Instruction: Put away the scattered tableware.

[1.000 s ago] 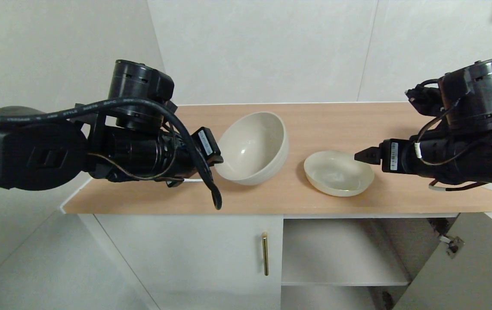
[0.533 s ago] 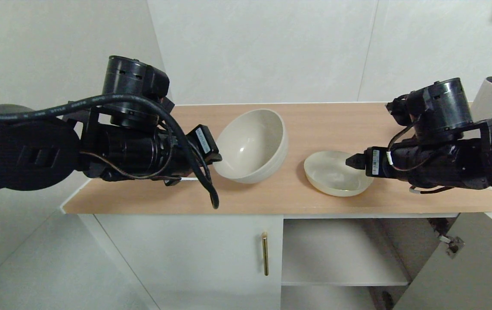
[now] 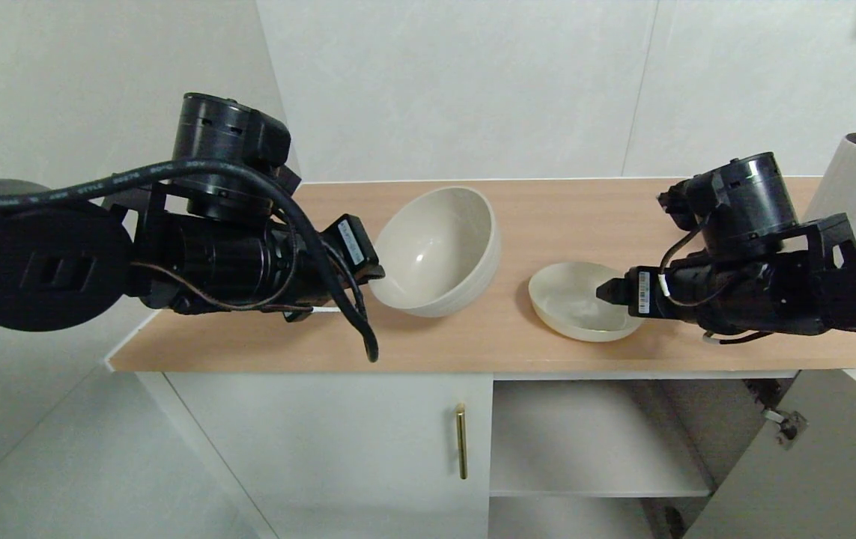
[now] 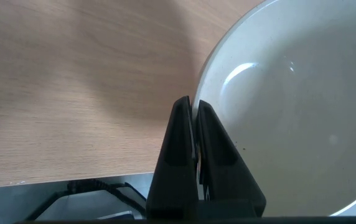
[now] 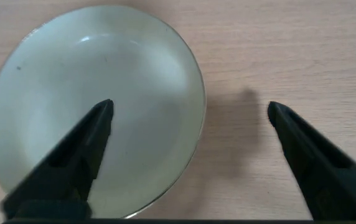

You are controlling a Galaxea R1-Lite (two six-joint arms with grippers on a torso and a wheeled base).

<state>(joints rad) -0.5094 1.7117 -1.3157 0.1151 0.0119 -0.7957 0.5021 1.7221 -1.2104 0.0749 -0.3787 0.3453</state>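
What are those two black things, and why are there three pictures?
It is a robot with two black arms, each ending in a two-fingered gripper. The wide picture comes from a camera on its head, looking down at a wooden counter. The other two come from cameras on its wrists. On the counter are a deep bowl and a shallow dish. The left gripper is pinched shut on the bowl's rim, and the bowl is tilted. The right gripper is open, one finger over the dish, one beyond its rim, holding nothing.
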